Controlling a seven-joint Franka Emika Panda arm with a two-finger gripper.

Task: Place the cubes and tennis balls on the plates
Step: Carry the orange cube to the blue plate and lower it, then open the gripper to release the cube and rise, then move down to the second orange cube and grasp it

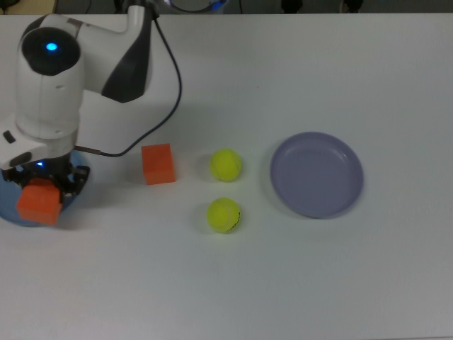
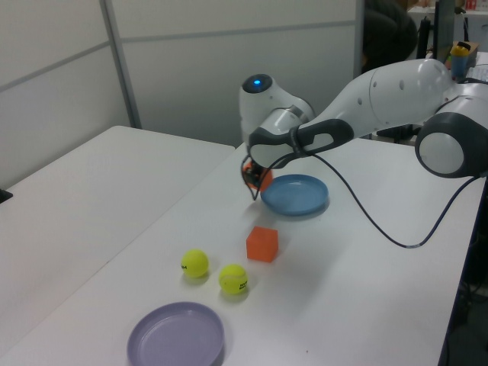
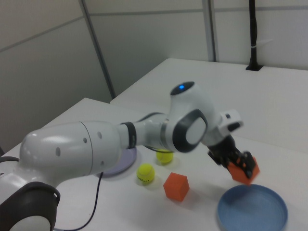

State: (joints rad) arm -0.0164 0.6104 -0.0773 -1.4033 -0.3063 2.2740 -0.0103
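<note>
My gripper (image 1: 39, 195) (image 2: 256, 177) (image 3: 239, 167) is shut on one orange cube (image 1: 37, 201) (image 3: 243, 171) and holds it in the air over the light blue plate (image 1: 8, 210) (image 2: 296, 195) (image 3: 252, 211). The other orange cube (image 1: 158, 163) (image 2: 262, 244) (image 3: 176, 186) rests on the white table. Two yellow-green tennis balls (image 1: 226, 164) (image 1: 224, 214) (image 2: 195, 264) (image 2: 233, 279) (image 3: 145, 173) lie between that cube and the lavender plate (image 1: 316, 174) (image 2: 176, 335) (image 3: 120, 161), which holds nothing. My arm hides most of the blue plate in the top view.
A black cable (image 1: 170, 78) (image 2: 381, 229) trails from the arm over the table. Grey partition walls (image 2: 229, 61) stand behind the table. A person stands at the back in the left view's upper right (image 2: 389, 30).
</note>
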